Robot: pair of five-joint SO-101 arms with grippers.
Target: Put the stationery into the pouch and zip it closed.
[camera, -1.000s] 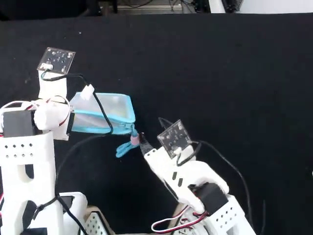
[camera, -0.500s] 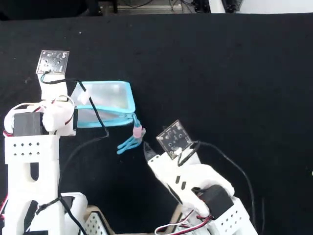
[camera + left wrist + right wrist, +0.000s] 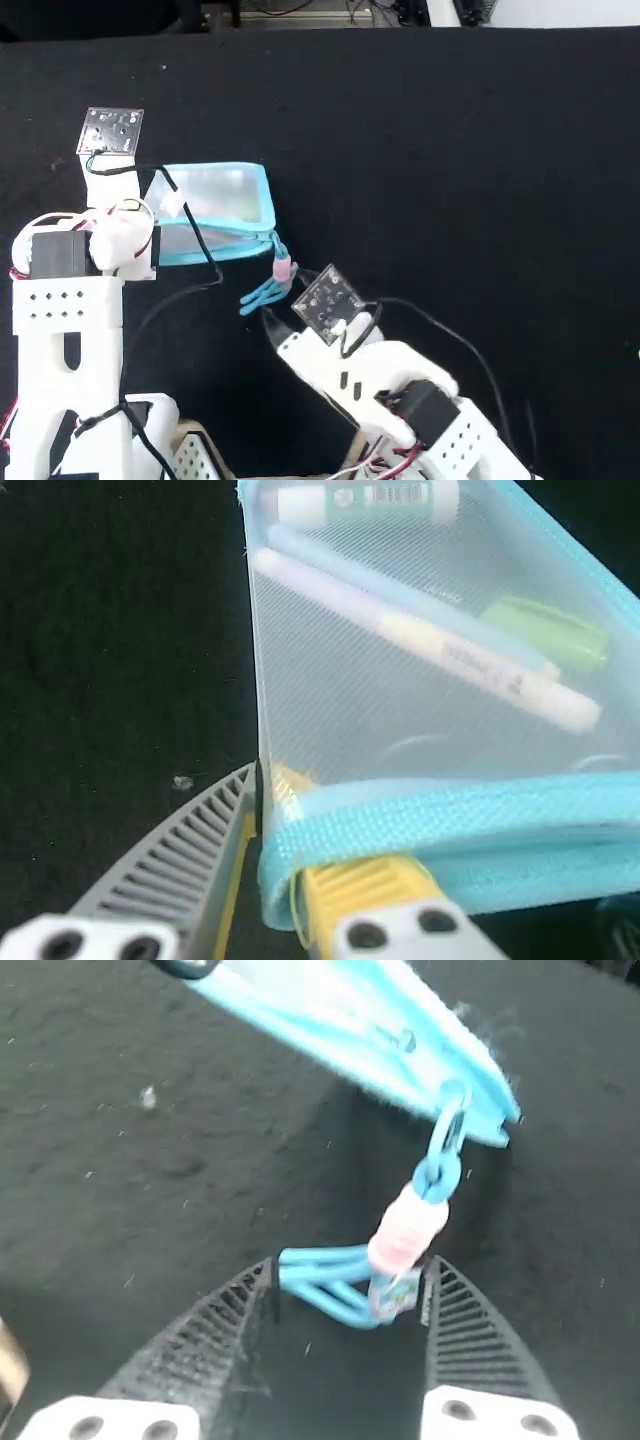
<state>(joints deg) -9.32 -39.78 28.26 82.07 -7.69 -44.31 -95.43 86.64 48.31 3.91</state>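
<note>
Bracing is noted at one end of the pouch point(image 3: 400, 680): the left tool point(image 3: 262, 780) is clamped on the blue hem at a corner, the fabric pinched from both sides, presumably so the pouch is anchored against any tug along the zip. The pouch is held up off the bench point(image 3: 450, 150), close by the left arm. Stationery is seen through the mesh, all inside: a glue stick point(image 3: 360, 498), pens point(image 3: 430, 645), a green marker point(image 3: 545, 630). At the opposite corner the pull point(image 3: 408, 1230) is hung in the air from the slider, which is seated at the pouch's end, and the zip is judged still open. The right tool point(image 3: 350, 1263) is held low with jaws apart, the pull lying between them, ungripped.
</note>
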